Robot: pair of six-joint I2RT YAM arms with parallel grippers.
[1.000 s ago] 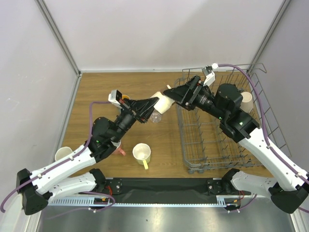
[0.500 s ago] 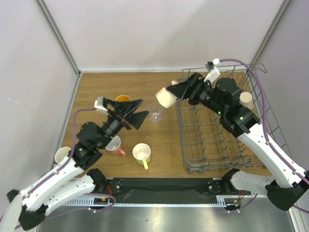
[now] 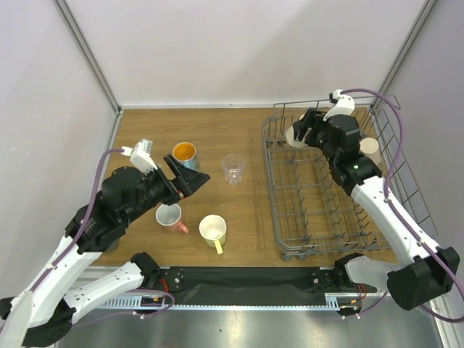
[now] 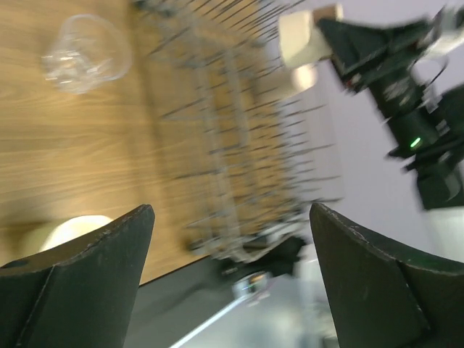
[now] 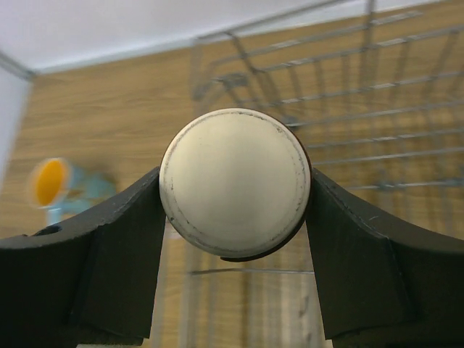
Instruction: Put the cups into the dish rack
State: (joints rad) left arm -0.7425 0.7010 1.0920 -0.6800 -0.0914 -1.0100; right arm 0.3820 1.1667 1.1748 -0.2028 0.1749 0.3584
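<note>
Right hand [image 3: 300, 134]: I am clamping a cream cup [image 5: 234, 183] between both fingers [image 5: 109, 261], which are pressing on its sides. Its round base is facing my wrist camera and its mouth is pointing away from me. I am holding it over the far left corner of the rack [image 3: 272, 194], inside the rim line as seen from above. I cannot tell whether it is touching the wires.

Left hand [image 3: 190, 175]: I am holding it wide open, gripping nothing. It is hanging over the table [image 3: 145, 123], just beside the blue cup [image 3: 184, 153], the one showing orange inside. My left wrist view is coming through blurred, looking across the wood toward the rack.

Cups sitting on the table:
- The blue cup is standing mouth up, toward the far left.
- The glass [image 3: 233, 168] is standing between the blue cup and the rack, apart from both.
- The pink mug [image 3: 169, 216] is sitting mouth up, close by my left arm.
- The yellow-cream mug [image 3: 213, 229] is standing near the pink one, toward the front edge, its yellow handle pointing at my bases.

In the rack: a beige cup [image 3: 370, 151] is sitting against the right wall, toward the far end, well apart from the cup I am holding.
</note>
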